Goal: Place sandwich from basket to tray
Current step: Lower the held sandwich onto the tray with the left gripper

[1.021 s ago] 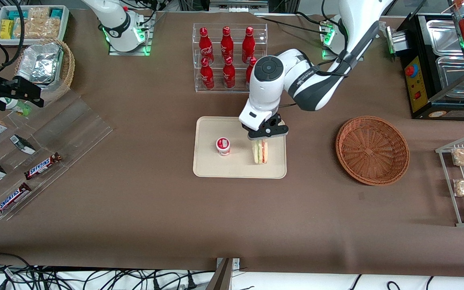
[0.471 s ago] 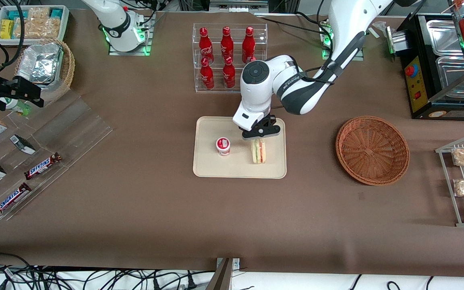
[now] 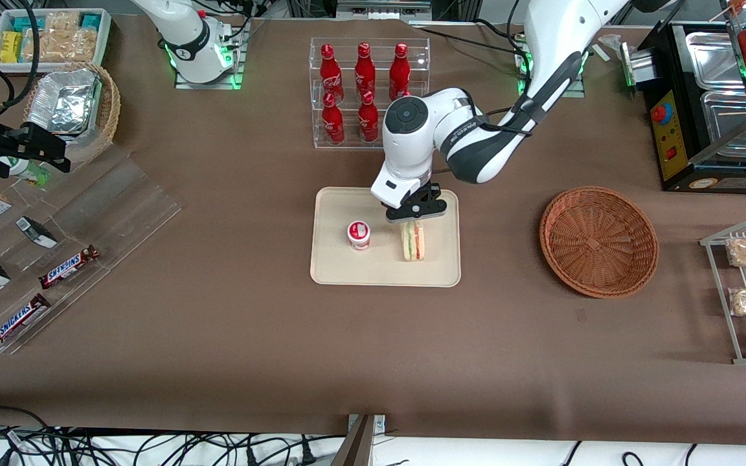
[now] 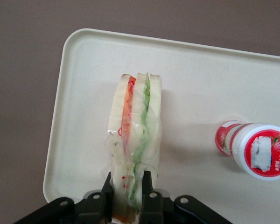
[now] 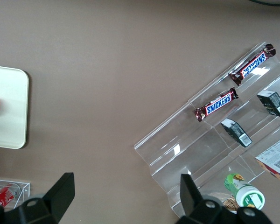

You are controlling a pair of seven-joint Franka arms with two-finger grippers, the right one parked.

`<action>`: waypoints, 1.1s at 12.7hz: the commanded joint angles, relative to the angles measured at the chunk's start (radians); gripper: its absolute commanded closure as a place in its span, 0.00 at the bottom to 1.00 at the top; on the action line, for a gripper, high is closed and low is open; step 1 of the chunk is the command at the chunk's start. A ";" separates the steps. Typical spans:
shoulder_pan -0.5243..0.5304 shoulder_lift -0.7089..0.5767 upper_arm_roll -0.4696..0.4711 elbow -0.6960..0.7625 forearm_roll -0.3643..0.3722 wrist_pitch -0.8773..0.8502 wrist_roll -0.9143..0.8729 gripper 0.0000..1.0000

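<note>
The wrapped wedge sandwich (image 3: 414, 241) (image 4: 134, 135), pale bread with red and green filling, stands on edge over the cream tray (image 3: 334, 268) (image 4: 84, 70). My left gripper (image 3: 413, 217) (image 4: 127, 193) is shut on the sandwich, one black finger pressed against each bread face. I cannot tell whether the sandwich's lower edge touches the tray. The reddish-brown wicker basket (image 3: 598, 241) sits empty toward the working arm's end of the table, well apart from the gripper.
A small red-and-white lidded cup (image 3: 359, 234) (image 4: 259, 151) stands on the tray beside the sandwich. A clear rack of red bottles (image 3: 365, 84) stands farther from the front camera than the tray. Snickers bars (image 3: 68, 266) lie on clear shelving toward the parked arm's end.
The gripper with the sandwich has come down closer to the tray. The arm's wrist has come down with it.
</note>
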 commanded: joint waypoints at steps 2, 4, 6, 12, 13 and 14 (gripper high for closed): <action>-0.020 0.037 0.006 0.016 0.086 -0.001 -0.063 0.74; -0.021 0.048 0.006 0.015 0.110 -0.001 -0.080 0.74; -0.023 0.048 0.004 0.007 0.109 -0.003 -0.081 0.74; -0.034 0.058 0.006 0.004 0.110 -0.004 -0.084 0.74; -0.034 0.063 0.006 0.004 0.110 -0.004 -0.084 0.73; -0.037 0.064 0.006 0.004 0.110 -0.006 -0.083 0.67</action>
